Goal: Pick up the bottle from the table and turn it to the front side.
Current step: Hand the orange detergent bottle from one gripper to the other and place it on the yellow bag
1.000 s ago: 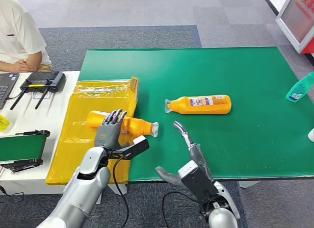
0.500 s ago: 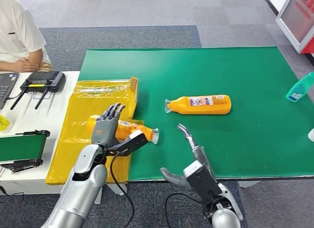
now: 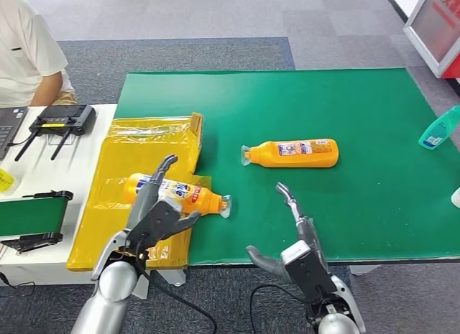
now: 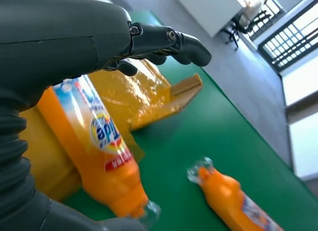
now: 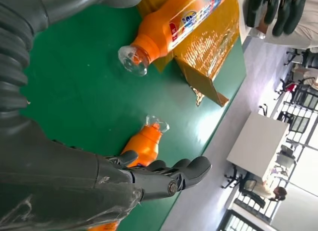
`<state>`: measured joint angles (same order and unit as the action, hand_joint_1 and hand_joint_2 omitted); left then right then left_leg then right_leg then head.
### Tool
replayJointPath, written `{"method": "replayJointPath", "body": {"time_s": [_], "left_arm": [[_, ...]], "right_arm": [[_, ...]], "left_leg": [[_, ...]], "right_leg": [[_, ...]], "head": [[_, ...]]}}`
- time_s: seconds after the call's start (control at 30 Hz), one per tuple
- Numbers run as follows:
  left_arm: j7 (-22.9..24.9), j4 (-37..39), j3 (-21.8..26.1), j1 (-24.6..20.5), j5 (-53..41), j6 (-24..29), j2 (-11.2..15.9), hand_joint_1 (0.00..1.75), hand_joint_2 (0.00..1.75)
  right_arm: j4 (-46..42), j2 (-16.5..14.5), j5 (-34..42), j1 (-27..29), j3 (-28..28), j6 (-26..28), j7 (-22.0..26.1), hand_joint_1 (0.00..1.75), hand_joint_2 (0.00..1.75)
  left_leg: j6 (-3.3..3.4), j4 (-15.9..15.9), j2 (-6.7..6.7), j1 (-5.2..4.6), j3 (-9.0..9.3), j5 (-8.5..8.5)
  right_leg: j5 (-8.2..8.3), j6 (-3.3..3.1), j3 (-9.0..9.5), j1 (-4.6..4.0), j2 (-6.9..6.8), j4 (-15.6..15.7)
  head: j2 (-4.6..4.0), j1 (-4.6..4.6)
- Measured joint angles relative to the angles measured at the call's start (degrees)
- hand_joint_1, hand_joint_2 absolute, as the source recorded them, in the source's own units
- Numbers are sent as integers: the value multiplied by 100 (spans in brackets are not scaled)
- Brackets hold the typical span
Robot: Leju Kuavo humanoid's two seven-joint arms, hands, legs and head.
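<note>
The left hand's fingers (image 3: pixel 162 164) are spread and extended, arched over the near orange bottle (image 3: pixel 179 194) without closing on it; the thumb (image 3: pixel 187 222) juts out on the side toward the cap. In the left wrist view the same fingers (image 4: pixel 169 42) stretch above the label, apart from the plastic, so the left hand (image 3: pixel 157 212) holds nothing. I cannot tell whether the palm touches the bottle.

That bottle lies on its side, its long axis running roughly from 9 o'clock to 4 o'clock in the head view. Its clear cap (image 3: pixel 225 205) points toward 4 o'clock and rests on the green tabletop (image 3: pixel 352 104), while the body lies on the yellow bag (image 3: pixel 116 161). The printed label faces up, with blue and white lettering readable in the left wrist view (image 4: pixel 103 134).

The right hand (image 3: pixel 295 244) sits at the tabletop's near edge, at about 5 o'clock from the bottle's cap, fingers (image 3: pixel 284 194) straight and apart, gripping nothing.

A second orange bottle (image 3: pixel 292 153) lies on the green surface at about 2 o'clock from the first, well apart from it. Its long axis runs from 9 to 3 o'clock, cap toward 9.

A teal bottle (image 3: pixel 438 129) lies at the far right edge. On the white desk at 9 o'clock sits a black controller with antennas (image 3: pixel 60 120), and a person in a white shirt (image 3: pixel 27 54) is seated behind it.
</note>
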<state>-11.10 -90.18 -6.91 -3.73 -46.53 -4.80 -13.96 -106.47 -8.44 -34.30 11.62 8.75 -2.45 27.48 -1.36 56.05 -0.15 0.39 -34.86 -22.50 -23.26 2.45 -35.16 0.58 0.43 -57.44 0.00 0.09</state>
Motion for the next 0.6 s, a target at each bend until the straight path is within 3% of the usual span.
{"method": "replayJointPath", "body": {"time_s": [0.43,0.6], "left_arm": [[-489,-1551,579,1246,3121,-947,-3,0,175],[-636,-1892,745,1618,3666,-1215,1,0,175]], "right_arm": [[-326,36,496,-100,-122,-334,-337,0,175],[-306,97,983,-184,-230,-491,-469,0,175]], "left_leg": [[3,-1,1,0,0,-4],[5,-1,1,0,0,-6]], "right_leg": [[-3,-2,2,0,-1,0],[-4,-1,3,0,-1,0]], "head": [[0,0],[0,0]]}}
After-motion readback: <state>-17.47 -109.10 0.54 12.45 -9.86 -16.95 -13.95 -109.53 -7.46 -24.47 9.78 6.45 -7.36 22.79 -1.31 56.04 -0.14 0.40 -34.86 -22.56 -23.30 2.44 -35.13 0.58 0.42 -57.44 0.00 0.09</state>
